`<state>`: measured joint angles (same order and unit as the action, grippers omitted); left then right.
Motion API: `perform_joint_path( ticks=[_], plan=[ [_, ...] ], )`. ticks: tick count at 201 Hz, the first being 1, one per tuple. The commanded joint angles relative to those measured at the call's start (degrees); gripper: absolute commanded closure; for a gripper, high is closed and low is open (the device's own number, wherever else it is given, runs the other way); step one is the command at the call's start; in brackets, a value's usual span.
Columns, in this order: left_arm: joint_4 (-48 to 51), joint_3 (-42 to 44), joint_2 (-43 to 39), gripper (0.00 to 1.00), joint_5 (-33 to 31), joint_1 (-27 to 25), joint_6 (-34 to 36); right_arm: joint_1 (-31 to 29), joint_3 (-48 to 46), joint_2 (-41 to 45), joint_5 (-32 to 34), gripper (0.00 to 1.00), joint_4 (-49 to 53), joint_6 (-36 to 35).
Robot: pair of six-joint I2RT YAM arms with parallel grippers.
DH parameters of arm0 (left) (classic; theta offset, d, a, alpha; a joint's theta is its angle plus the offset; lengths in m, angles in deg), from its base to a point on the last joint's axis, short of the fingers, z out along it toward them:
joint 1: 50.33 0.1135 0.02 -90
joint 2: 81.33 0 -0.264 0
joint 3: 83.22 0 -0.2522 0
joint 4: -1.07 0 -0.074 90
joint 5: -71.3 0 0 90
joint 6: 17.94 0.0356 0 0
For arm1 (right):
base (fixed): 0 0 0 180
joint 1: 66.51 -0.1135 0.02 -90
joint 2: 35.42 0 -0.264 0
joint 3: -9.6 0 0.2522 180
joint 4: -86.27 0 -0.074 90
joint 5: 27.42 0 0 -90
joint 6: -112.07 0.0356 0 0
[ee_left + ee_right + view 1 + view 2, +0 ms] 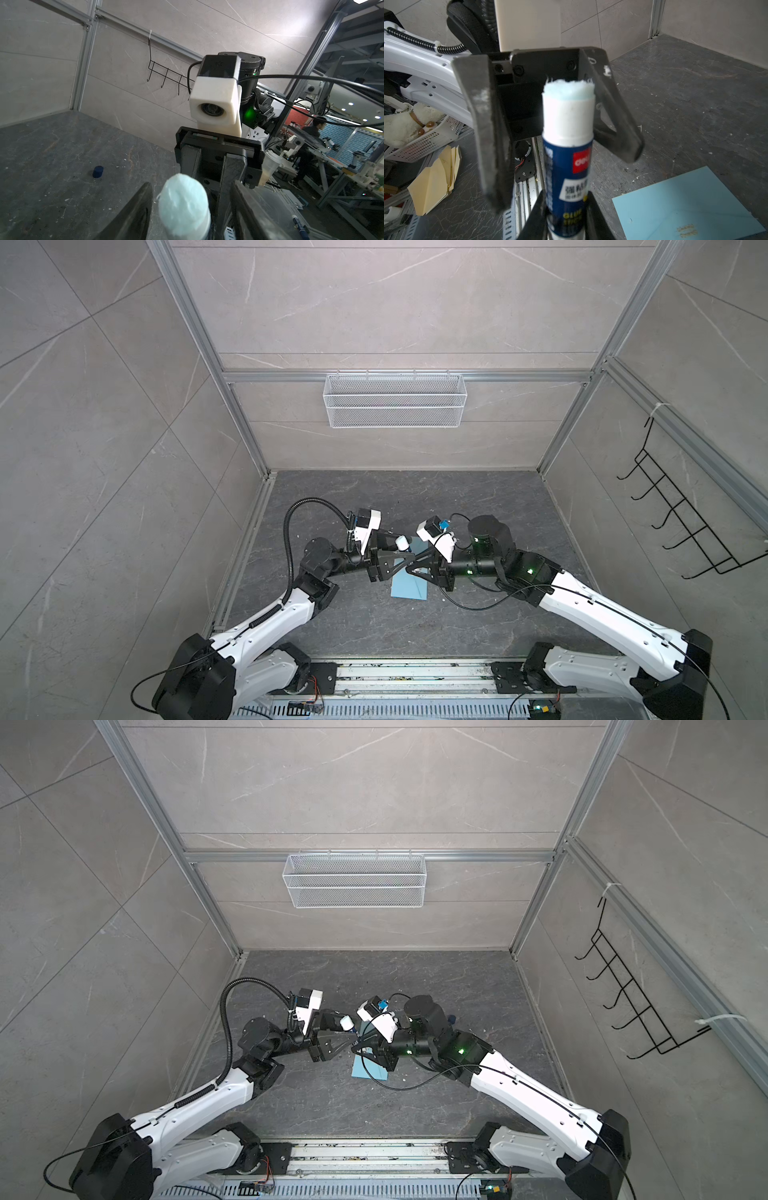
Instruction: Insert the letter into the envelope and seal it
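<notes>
A light blue envelope [409, 588] [368, 1072] [685, 207] lies flat on the dark table under both grippers. The letter is out of view. My right gripper [565, 193] [415, 562] is shut on the body of a blue glue stick [566, 162] whose white neck and pale blue glue tip [182, 207] [401, 542] are uncapped. The stick's tip points into my left gripper [191, 184] [402, 551], which is open. Its fingers [488, 124] stand on either side of the tip, with a gap showing on at least one side.
A dark blue cap [97, 171] stands alone on the table toward the right wall. White glue crumbs dot the tabletop. A white mesh basket [395, 400] hangs on the back wall and a black hook rack [685, 522] on the right wall.
</notes>
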<state>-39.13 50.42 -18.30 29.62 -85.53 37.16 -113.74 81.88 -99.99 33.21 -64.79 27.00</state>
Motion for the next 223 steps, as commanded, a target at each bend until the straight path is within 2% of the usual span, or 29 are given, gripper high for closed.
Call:
perform_joint_path(
  ticks=[1,30,52,76,115,167,202,223],
  plan=[
    [-4.3,-2.4,0.1,0.50,1.2,0.2,-0.6,0.1,1.7,0.1,0.5,1.00,-2.2,0.6],
    [-4.6,-2.2,0.5,0.62,0.4,0.2,-1.4,0.1,1.2,0.2,2.4,1.00,-3.2,1.0],
    [-5.5,-1.7,0.6,0.62,-0.5,0.3,-2.1,0.1,0.6,0.9,4.1,1.00,-4.3,1.3],
    [-6.8,-1.1,0.6,0.52,-1.6,0.2,-2.9,0.1,0.0,1.4,5.3,1.00,-5.3,1.6],
    [-7.0,-1.0,0.8,0.58,-2.7,0.1,-3.3,0.1,-0.1,1.3,5.2,1.00,-5.9,1.9],
    [-4.3,-1.6,0.7,0.86,-4.1,0.0,-2.5,0.1,0.5,0.1,5.4,1.00,-5.3,1.7],
    [-1.2,-2.9,1.3,1.00,-5.1,-0.1,-2.6,0.0,1.2,-0.4,6.3,1.00,-3.9,1.2],
    [-0.5,-3.1,1.5,1.00,-6.7,-0.4,-3.0,0.1,1.7,-0.4,7.1,0.87,-3.0,0.9]
  ],
)
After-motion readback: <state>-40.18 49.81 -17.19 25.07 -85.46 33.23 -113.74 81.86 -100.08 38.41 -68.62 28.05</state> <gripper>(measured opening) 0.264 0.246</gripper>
